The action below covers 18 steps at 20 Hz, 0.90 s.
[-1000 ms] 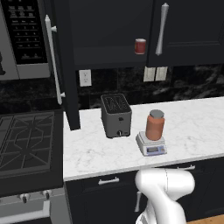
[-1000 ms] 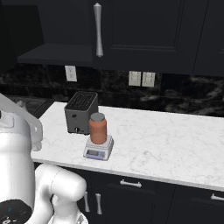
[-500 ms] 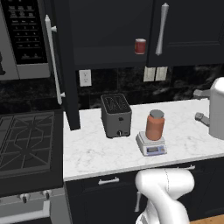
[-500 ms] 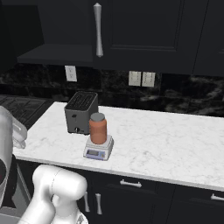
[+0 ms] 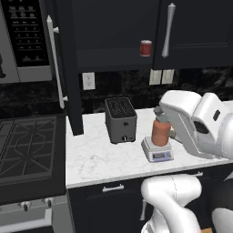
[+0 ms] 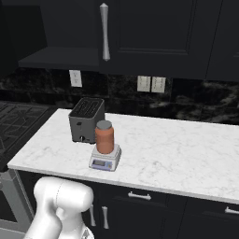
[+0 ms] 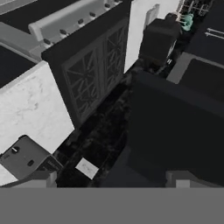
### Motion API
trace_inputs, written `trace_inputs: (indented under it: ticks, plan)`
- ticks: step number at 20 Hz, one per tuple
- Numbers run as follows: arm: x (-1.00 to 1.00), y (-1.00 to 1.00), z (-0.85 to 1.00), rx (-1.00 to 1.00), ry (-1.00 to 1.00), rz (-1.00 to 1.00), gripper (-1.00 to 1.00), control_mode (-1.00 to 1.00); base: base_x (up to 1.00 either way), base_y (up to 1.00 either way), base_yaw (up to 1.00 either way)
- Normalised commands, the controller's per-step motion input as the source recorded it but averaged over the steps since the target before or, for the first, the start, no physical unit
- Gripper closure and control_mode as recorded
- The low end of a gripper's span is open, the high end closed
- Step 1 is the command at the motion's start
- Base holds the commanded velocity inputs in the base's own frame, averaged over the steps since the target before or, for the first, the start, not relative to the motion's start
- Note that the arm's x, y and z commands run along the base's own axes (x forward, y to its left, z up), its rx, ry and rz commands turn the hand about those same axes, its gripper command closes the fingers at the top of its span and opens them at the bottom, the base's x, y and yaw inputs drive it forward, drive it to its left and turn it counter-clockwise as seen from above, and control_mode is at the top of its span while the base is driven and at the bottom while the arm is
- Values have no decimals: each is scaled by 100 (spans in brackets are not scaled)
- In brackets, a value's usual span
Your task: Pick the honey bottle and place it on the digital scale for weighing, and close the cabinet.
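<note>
Honey bottle [image 6: 104, 137] on the digital scale [image 6: 105, 159], arm partly covering it.
Beside the toaster [image 5: 120, 119], its right side is hidden in the left view; the claw [image 7: 111, 177] tips stand released, cut off low.

The honey bottle [image 5: 160, 131] stands on the digital scale [image 5: 157, 151], right of the toaster [image 5: 120, 120], below the open cabinet [image 5: 113, 34].

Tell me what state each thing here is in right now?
honey bottle: upright on the scale, lid on
digital scale: loaded with the bottle
cabinet: left door open
red can: upright on the cabinet shelf
gripper: open, empty
</note>
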Motion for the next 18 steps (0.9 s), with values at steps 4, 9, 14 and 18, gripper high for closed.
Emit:
trace_inputs:
  ticks: [4, 9, 14, 18]
  plan:
    - [-18, 100, -81, 18, -12, -28, -100, -100, 0, 0, 0]
    - [-14, 100, -76, 5, -25, -12, -100, -100, 0, 0, 0]
    - [0, 100, -97, 14, -15, -3, -100, -100, 0, 0, 0]
    - [0, 100, -66, 13, -33, -7, -100, -100, 0, 0, 0]
